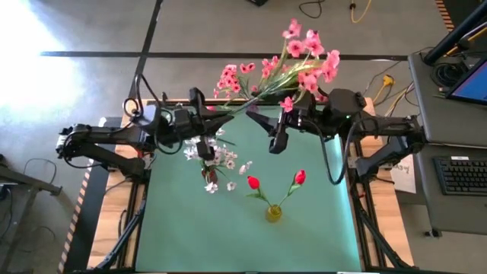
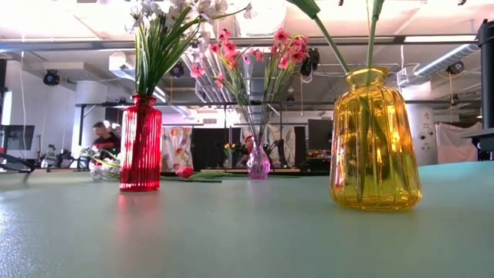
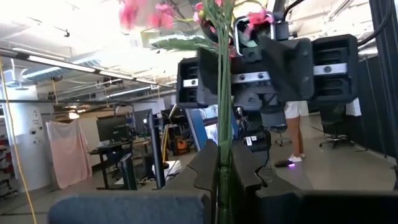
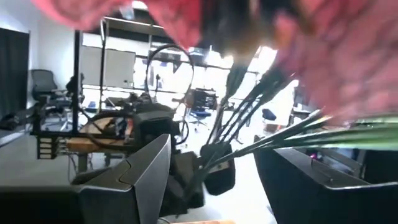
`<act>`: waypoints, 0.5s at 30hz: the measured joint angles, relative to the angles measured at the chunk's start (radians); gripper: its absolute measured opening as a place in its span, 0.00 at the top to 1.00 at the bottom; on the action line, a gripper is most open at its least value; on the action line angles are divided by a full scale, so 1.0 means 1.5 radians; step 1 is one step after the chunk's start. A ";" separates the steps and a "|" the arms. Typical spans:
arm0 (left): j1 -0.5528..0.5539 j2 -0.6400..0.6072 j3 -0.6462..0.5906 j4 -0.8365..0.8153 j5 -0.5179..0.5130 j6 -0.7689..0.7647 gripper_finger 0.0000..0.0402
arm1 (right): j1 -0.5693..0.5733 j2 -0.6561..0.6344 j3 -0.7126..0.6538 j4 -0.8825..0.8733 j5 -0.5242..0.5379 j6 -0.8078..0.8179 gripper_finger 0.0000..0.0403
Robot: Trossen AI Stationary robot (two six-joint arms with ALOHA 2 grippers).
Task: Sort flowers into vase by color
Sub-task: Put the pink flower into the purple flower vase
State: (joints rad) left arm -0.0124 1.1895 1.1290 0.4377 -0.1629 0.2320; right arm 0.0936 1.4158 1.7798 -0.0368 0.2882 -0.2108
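- Green matting covers the bench, and a workshop with desks and hanging cables fills the room behind it.
- Three vases stand on the bench in the low view: one red ribbed vase on the left, one small purple vase far back in the middle, one yellow ribbed vase near on the right.
- White flowers, one loose cluster of many small blossoms, rise from the red ribbed vase, left of centre from above.
- Two red buds on thin stems fork up out of the yellow ribbed vase at the near middle of the bench.
- Pink flowers make up the biggest bunch, fanning out past the far edge of the bench; the low view shows pink blossoms above the small purple vase.
- One pink spray's green stem runs up between the fingers of the left hand, which is clenched tight on it just left of centre at the far side of the bench, just beside the white flowers.
- Facing it at the far centre, the right hand has its fingers parted, and several green stems of the pink bunch pass through the gap; whether the fingers press on them I cannot tell.
- One person sits far back on the left in the low view.
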 joint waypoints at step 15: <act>0.000 0.040 0.001 0.023 -0.001 -0.007 1.00 | -0.021 0.012 -0.004 -0.002 0.018 -0.017 0.53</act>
State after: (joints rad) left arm -0.0124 1.2488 1.1297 0.4721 -0.1650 0.2222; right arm 0.0620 1.4339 1.7744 -0.0391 0.3149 -0.2367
